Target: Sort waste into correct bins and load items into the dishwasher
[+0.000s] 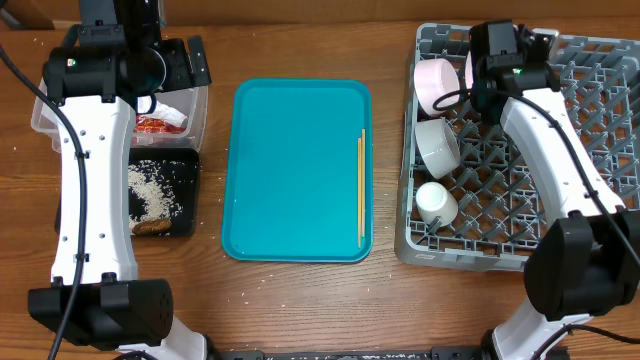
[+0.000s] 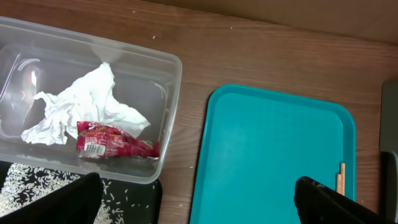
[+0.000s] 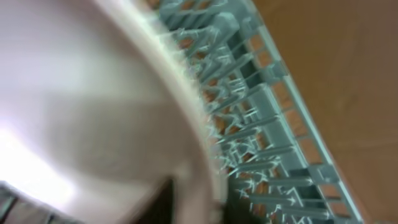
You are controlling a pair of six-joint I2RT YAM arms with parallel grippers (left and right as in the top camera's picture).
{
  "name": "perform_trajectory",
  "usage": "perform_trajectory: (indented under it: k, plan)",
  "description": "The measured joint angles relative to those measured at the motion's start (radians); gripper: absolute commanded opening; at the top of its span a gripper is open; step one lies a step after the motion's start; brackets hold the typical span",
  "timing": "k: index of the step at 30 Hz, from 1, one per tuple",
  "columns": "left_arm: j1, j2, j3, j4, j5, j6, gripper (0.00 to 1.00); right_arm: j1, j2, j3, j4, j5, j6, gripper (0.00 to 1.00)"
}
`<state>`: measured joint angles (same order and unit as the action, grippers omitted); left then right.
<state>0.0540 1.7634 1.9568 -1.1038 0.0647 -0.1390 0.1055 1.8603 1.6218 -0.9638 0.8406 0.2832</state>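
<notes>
The clear tub point(image 1: 197, 104) holds crumpled white paper point(image 2: 87, 102) and the red-and-white wrapper point(image 2: 115, 142). My left gripper point(image 2: 199, 186) hangs above the tub's far right corner, wide open and empty. The black tray point(image 1: 190, 200) holds rice grains point(image 1: 152, 188) and a brown lump point(image 1: 152, 226). The chopsticks point(image 1: 361, 190) lie along the teal tray's right edge. The grey dish rack point(image 1: 590, 130) holds a pink plate point(image 1: 435, 82) on edge, a white bowl point(image 1: 438, 147) and a white cup point(image 1: 436, 203). My right gripper point(image 1: 468, 75) straddles the plate's rim point(image 3: 93, 93); that view is blurred.
The teal serving tray point(image 1: 290, 170) lies between the bins and the rack. Rack pegs point(image 3: 261, 124) stand close beside the plate. A few rice grains lie on the wooden table in front of the tray.
</notes>
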Motion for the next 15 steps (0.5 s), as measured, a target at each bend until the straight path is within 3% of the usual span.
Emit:
perform_trajectory:
  k: [1,3,15]
  plan:
    - [0.0,0.0,0.0,0.0,0.0,0.0,1.0,0.0,0.002,0.0,-0.01,-0.021,0.001,0.91]
    - [0.0,0.0,0.0,0.0,0.0,0.0,1.0,0.001,0.002,0.0,-0.023,-0.047,0.001,1.0]
    - [0.0,0.0,0.0,0.0,0.0,0.0,1.0,0.001,-0.007,0.011,-0.072,-0.161,0.002,1.0]
